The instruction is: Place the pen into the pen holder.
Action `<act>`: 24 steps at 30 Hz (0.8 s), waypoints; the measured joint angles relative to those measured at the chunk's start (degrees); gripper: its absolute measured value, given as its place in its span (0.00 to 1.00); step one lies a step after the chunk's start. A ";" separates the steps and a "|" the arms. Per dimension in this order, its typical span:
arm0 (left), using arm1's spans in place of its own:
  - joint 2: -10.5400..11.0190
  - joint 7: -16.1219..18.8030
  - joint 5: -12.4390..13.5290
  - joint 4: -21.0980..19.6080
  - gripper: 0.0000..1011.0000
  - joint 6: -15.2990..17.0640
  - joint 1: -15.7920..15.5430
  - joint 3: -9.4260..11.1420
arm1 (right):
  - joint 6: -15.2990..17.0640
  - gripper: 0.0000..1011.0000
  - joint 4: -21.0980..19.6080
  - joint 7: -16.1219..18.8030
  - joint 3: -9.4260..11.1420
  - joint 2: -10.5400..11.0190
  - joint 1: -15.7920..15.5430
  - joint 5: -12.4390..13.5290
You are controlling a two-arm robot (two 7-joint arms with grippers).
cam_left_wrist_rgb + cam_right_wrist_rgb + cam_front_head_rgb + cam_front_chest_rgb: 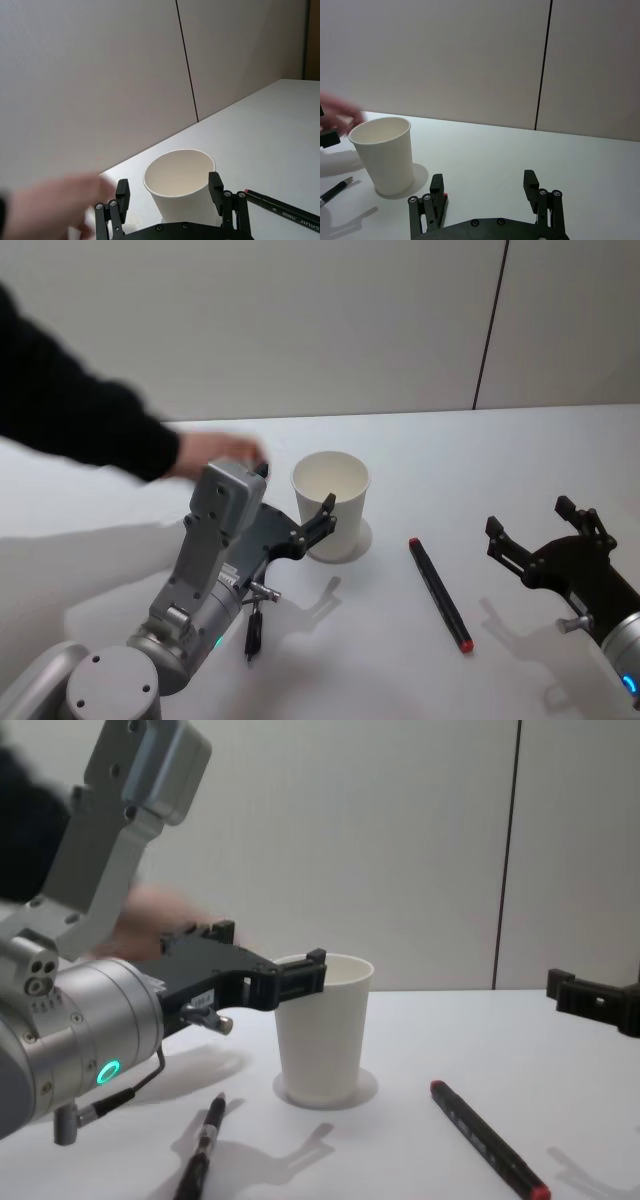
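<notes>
Setting: plain test room or lab. Bare white worktop (520, 450); blank pale wall panels (300, 320) with one dark seam (490, 325)

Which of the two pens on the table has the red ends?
The thick black marker lying between the white cup and the right gripper. The other pen, thinner and all dark, lies under the left arm.

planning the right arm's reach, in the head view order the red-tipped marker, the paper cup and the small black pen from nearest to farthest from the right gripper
From the right gripper, open at the table's right:
1. Red-tipped marker, lying just to its left, mid-table.
2. Paper cup, upright, farther left, by the left gripper.
3. Small black pen, farthest left, under the left arm.
</notes>
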 joint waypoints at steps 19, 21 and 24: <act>0.00 0.00 0.00 0.00 0.99 0.00 0.00 0.00 | 0.00 0.99 0.00 0.00 0.00 0.00 0.00 0.00; 0.00 0.00 0.00 0.00 0.99 0.00 0.00 0.00 | 0.00 0.99 0.00 0.00 0.00 0.00 0.00 0.00; 0.00 0.00 0.00 0.00 0.99 0.00 0.00 0.00 | 0.00 0.99 0.00 0.00 0.00 0.00 0.00 0.00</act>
